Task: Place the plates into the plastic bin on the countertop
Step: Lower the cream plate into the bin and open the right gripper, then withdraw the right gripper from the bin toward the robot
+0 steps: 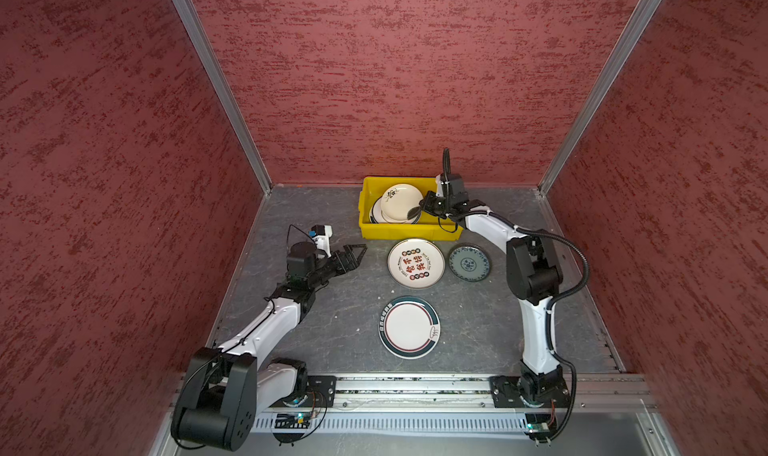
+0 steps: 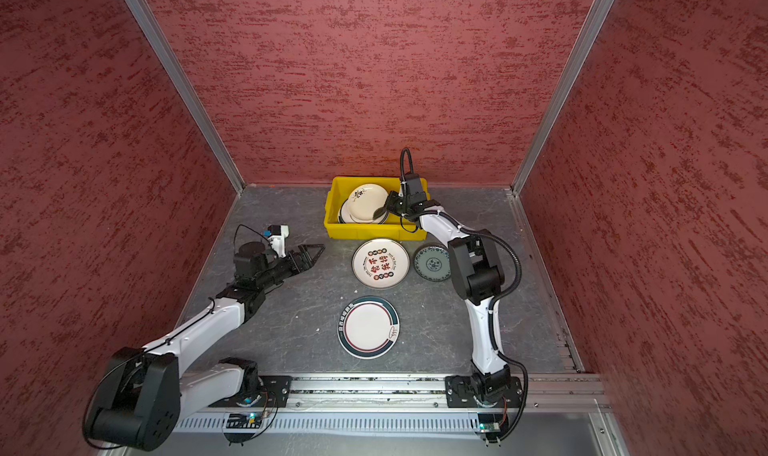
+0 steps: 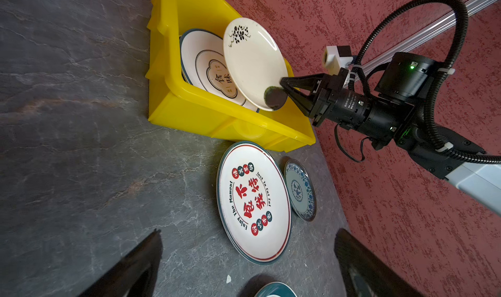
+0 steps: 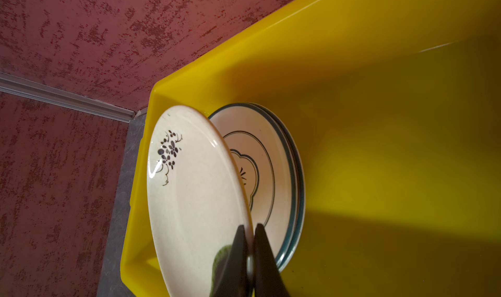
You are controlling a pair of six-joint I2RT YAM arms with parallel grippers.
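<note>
On the countertop (image 1: 316, 308), the yellow bin (image 3: 217, 116) at the back holds stacked plates (image 3: 206, 62). The right gripper (image 3: 284, 87), pinched tight on the rim of a cream plate (image 3: 254, 60), holds it tilted above them. The left gripper (image 1: 355, 258) gapes wide and is empty. Three loose plates (image 1: 415, 263) (image 1: 469, 262) (image 1: 409, 327) lie in front of the bin.

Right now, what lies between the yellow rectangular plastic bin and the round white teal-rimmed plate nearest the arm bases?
A round white plate with red Chinese characters, flat on the dark grey countertop; both top views show it.
</note>
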